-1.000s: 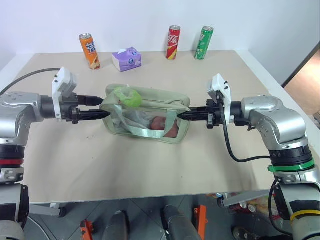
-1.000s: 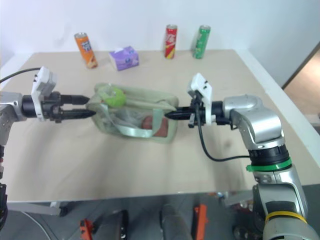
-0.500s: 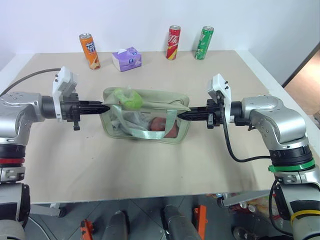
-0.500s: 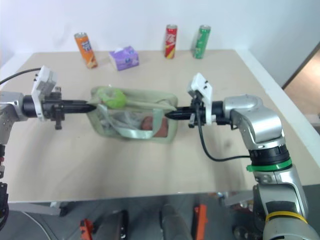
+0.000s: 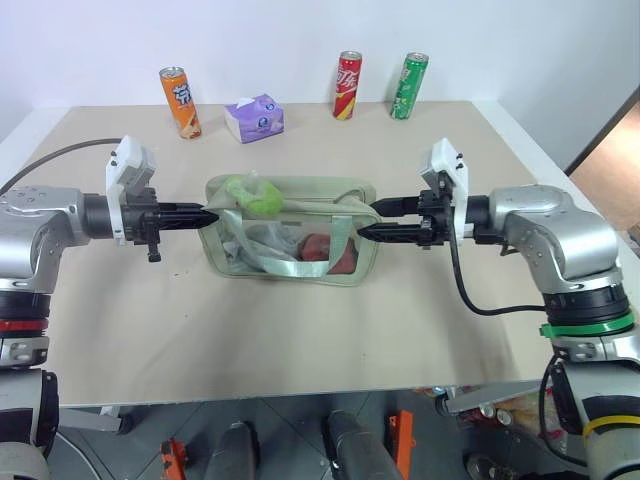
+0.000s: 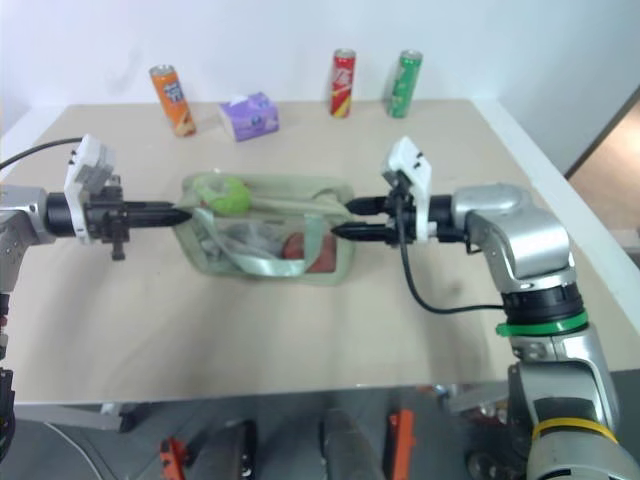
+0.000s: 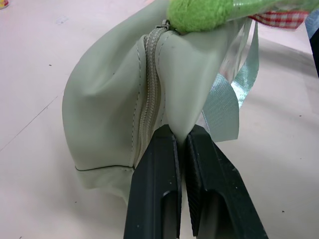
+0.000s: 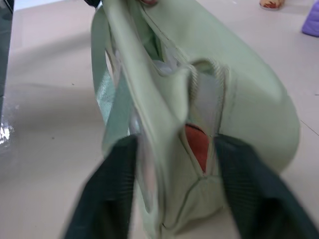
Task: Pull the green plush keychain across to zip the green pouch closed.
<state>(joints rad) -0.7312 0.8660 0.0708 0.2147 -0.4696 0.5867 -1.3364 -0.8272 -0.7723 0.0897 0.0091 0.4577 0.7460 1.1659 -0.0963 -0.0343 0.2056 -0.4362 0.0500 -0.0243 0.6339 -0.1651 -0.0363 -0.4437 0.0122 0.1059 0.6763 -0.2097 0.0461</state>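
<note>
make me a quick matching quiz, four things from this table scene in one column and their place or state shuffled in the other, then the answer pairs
Things:
1. left gripper
2. right gripper
3. green plush keychain
4. purple tissue box

Places or states:
A. at the far edge of the table, between the orange can and the red can
B. fingers apart at one end of the green pouch
C. shut on the pouch's other end
D. on top of the pouch, near the left gripper's end

Pairs: 1-C, 2-B, 3-D, 4-A

Bright, even light is cast throughout; soft shadows are thrown on the beige table (image 5: pixel 300 330); the right wrist view is motion-blurred.
</note>
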